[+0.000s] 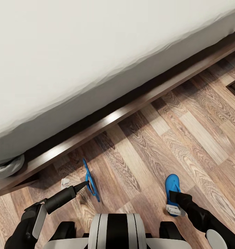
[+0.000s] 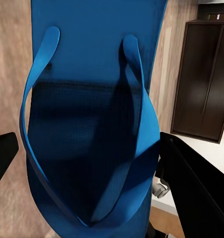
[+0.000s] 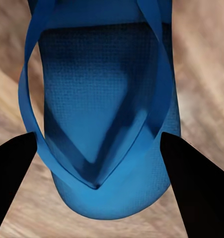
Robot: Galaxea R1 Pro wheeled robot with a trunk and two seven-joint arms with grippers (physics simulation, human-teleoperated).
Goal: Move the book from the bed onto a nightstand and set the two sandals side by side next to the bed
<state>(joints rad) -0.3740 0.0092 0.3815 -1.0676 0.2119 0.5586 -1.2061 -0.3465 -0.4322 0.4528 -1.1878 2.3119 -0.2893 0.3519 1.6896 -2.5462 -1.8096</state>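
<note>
Sandals, both bright blue, are seen against the wood floor (image 1: pixel 200 138) beside the bed (image 1: pixel 79 62), one at each claw. The left sandal (image 1: pixel 91 180) is up on its edge, tilted, close to the bed's dark wooden frame (image 1: pixel 131 107). The left claw (image 1: pixel 83 184) reaches it from the side, its dark fingertip touching the sandal's edge. In the left wrist view this sandal (image 2: pixel 92 124) lies between the two black fingers (image 2: pixel 196 188), which stand wide apart on either side of it, close to its edges; whether they press it I cannot tell. A dark wooden cabinet (image 2: pixel 203 79) shows behind.

The right sandal (image 1: pixel 172 186) is held above the floor, straps up, well apart from the other. The right claw (image 1: pixel 174 206) hangs over its near end. In the right wrist view the sandal (image 3: pixel 104 114) is held between the fingers (image 3: pixel 191 183), which are set wide around its width.
</note>
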